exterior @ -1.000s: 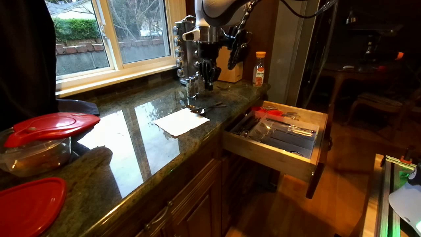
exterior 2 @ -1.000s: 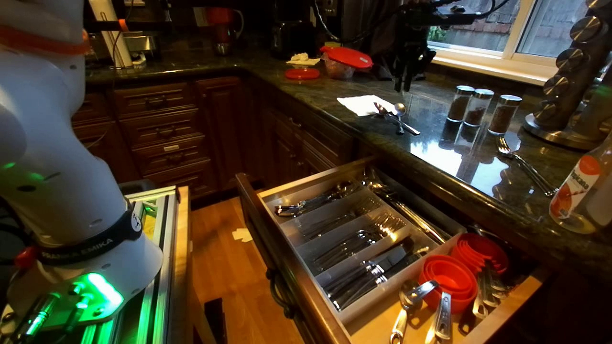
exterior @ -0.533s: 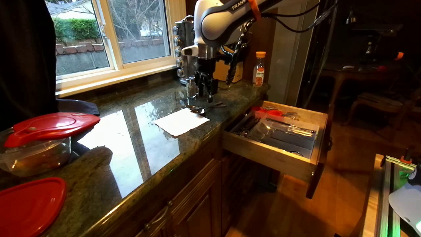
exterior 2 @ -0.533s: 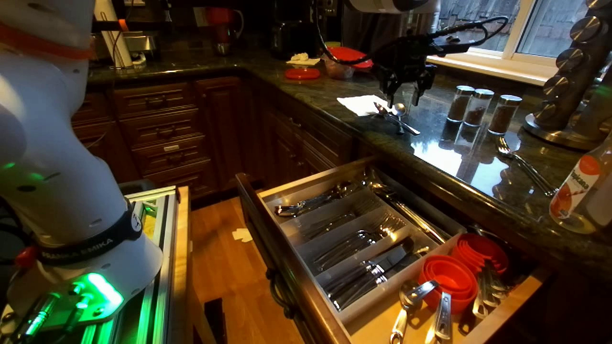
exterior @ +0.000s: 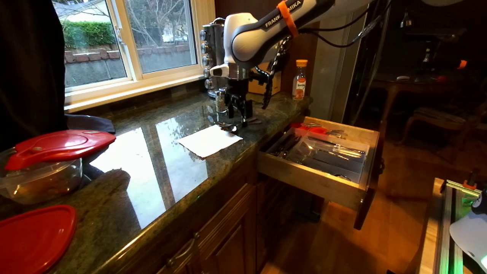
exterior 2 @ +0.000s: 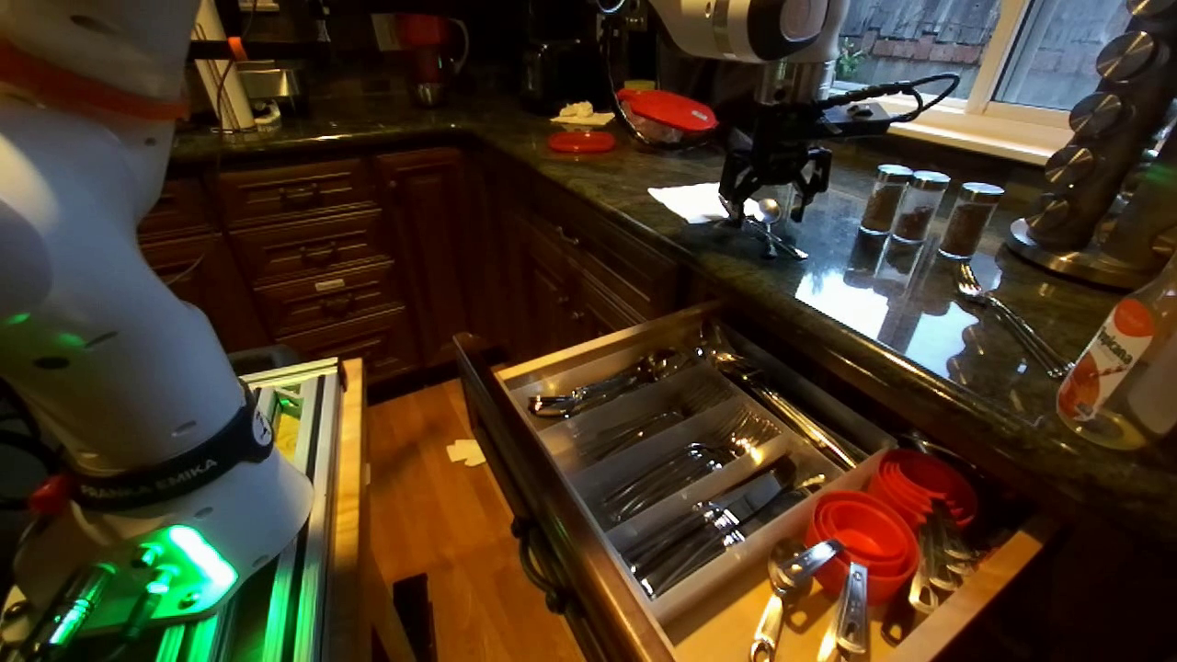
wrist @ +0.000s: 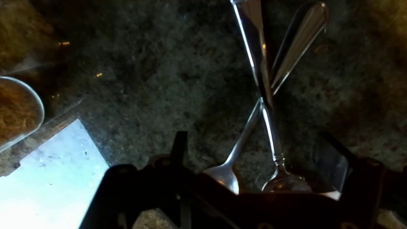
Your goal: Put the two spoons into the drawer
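Two silver spoons lie crossed on the dark stone counter beside a white napkin. In the wrist view, the spoon on top [wrist: 274, 136] runs nearly straight up from its bowl, and the spoon beneath [wrist: 241, 141] slants up to the right. My gripper [exterior 2: 765, 211] is open just above them, its fingers [wrist: 180, 144] standing wide on either side of the two necks with nothing gripped. Its dark body hides part of both bowls. The drawer [exterior 2: 607, 342] is pulled out below the counter and holds a divided cutlery tray [exterior 2: 657, 602].
The napkin [exterior: 207, 141] lies at the spoon bowls. Glass spice jars [exterior 2: 919, 207] stand close beside the arm. Forks [exterior 2: 1011, 317] and a juice bottle [exterior 2: 1103, 368] are further along the counter. A red-lidded container [exterior: 62, 148] sits at the opposite end.
My gripper has come down toward the spoons, and its fingers have spread from close together to wide apart. The spoons and the drawer have stayed where they were.
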Action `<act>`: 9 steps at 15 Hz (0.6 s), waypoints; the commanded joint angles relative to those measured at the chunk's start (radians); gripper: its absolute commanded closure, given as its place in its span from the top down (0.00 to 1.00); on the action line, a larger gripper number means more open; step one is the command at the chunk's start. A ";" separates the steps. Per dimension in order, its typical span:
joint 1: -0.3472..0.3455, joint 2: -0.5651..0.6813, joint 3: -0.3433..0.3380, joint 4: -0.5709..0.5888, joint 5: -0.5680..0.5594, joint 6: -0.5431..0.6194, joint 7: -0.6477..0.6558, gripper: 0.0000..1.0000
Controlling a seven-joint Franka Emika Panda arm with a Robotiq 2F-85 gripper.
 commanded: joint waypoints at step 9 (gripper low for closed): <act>-0.001 -0.002 0.000 -0.024 -0.035 0.029 -0.015 0.13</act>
